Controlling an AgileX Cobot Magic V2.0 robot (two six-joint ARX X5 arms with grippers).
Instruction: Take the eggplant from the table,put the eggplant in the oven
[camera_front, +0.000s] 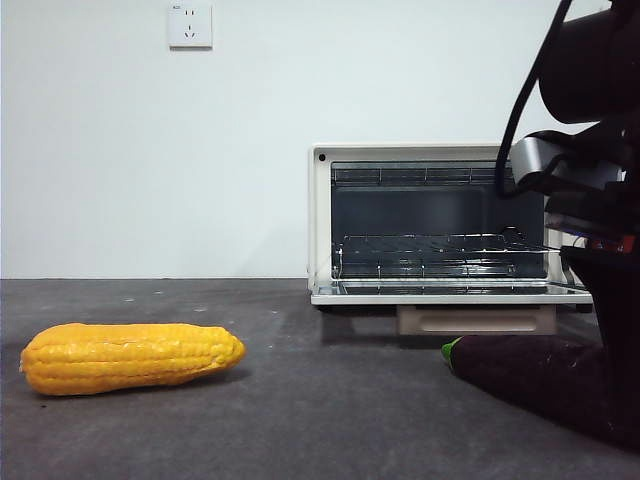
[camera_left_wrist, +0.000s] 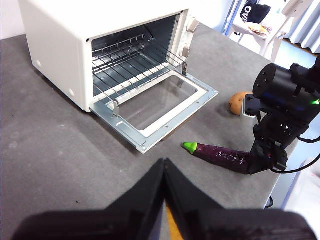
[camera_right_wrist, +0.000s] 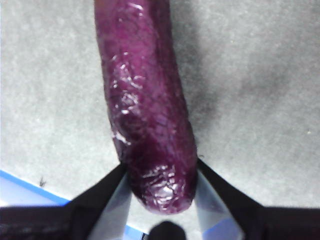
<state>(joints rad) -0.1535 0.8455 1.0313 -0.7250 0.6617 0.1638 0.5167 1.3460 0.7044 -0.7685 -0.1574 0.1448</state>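
No brand text readable on the oven (camera_front: 430, 225) in any view; its door (camera_left_wrist: 155, 107) hangs fully open and flat, wire rack (camera_front: 440, 255) inside, nothing on it. Wall socket (camera_front: 190, 25) up on the white wall, no legible writing. The eggplant (camera_front: 525, 365) lies on the table (camera_front: 300, 420) just in front of the open door, green stem tip twd the oven, not in it. Right gripper (camera_right_wrist: 162, 175) is down at the eggplant's blunt end, jaws on either side and touching its skin, closed onto it; eggplant looks to rest on the table. Front view shows that arm only as a big dark mass at the right edge, covering the eggplant's far end. Left wrist view gives the overview: right gripper (camera_left_wrist: 265, 157) at the table edge over the purple end, plus a brown round object (camera_left_wrist: 240, 103) nearby that the front view doesn't show. Left gripper (camera_left_wrist: 165, 172) hangs above the table, well apart from the oven, jaws pressed together w/ nothing between. Corn cob (camera_front: 130, 357) shows in front view and partly in left wrist view, lying well apart on the other side.
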